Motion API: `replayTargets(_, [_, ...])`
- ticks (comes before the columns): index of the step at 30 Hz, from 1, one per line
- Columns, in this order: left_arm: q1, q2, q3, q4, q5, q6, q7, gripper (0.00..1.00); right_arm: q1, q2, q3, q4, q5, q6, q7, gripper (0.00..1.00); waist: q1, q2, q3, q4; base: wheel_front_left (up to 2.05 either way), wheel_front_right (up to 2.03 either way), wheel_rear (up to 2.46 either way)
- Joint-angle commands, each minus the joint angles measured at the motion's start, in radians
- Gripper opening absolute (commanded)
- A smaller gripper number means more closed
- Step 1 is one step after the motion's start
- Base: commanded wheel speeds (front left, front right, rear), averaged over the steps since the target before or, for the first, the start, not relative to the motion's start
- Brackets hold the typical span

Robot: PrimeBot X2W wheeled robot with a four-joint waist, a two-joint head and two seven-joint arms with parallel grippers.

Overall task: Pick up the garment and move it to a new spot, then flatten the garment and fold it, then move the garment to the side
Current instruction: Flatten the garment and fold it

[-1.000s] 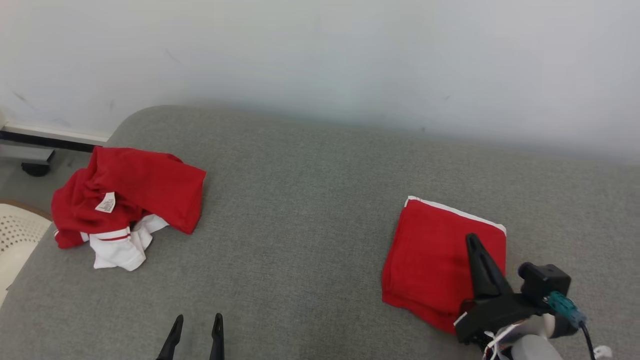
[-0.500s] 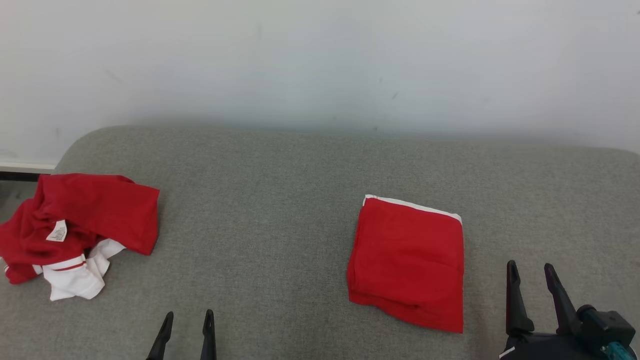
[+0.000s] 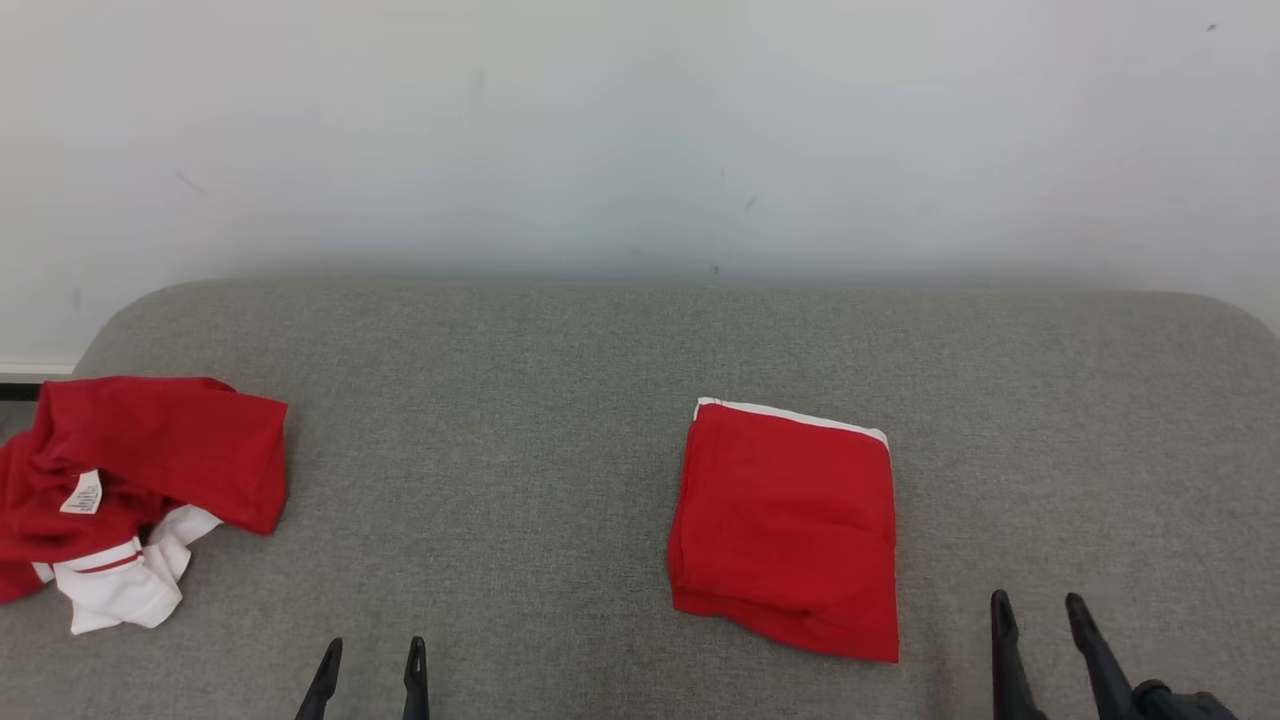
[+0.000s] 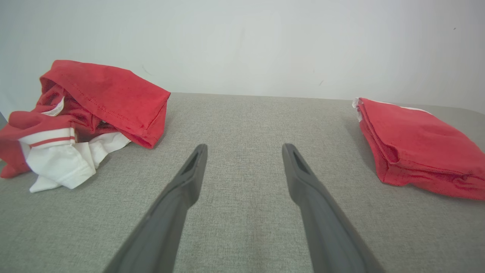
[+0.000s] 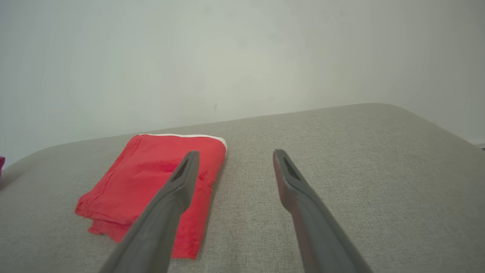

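Pulled the right hand [image 3: 1038, 600] back off the folded garment [image 3: 790, 530] over the last second. Parked it by the near edge of the grey padded surface [image 3: 520, 380], towards the right corner, fingers apart and gripping nothing. Swung the view as well, so shifted the whole picture rather than the things.

Left the folded garment lying flat, right of the middle, with a white hem [image 3: 790, 413] along its far side, near the right hand but untouched. Holds the left hand [image 3: 374, 645] at the near edge, left of the middle, fingers likewise apart and empty.

Looks like the close of the last step: folded, set aside, let go.

Leaves a crumpled red-and-white garment [image 3: 140, 470] at the left edge, partly cut off by the frame, so hard to say whether overhanging. Probably calls next for a left-hand reach to that heap, a pinch on a top layer rather than the padding, and a lift clear before carrying to the open middle.
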Motion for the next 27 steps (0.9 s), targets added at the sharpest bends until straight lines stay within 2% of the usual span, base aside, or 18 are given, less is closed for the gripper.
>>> replayTargets(1, [0.013,0.001,0.003,-0.007,0.011,0.006,-0.003,1.0,0.013,0.002,0.012,0.007,0.017,-0.002,0.0,1.0,0.0001,0.0,-0.003,-0.006,0.0,0.0,0.0])
replayTargets(7, [0.027,0.001,0.005,-0.017,0.05,0.009,-0.003,1.0,0.036,0.001,0.036,0.02,0.015,-0.002,0.0,1.0,0.0001,0.0,-0.007,-0.013,0.0,0.0,0.0])
replayTargets(27, [0.04,0.001,0.013,-0.031,0.067,0.013,-0.003,1.0,0.037,0.002,0.052,0.035,0.011,-0.002,0.0,1.0,0.0001,0.0,0.002,-0.004,0.0,0.0,0.0])
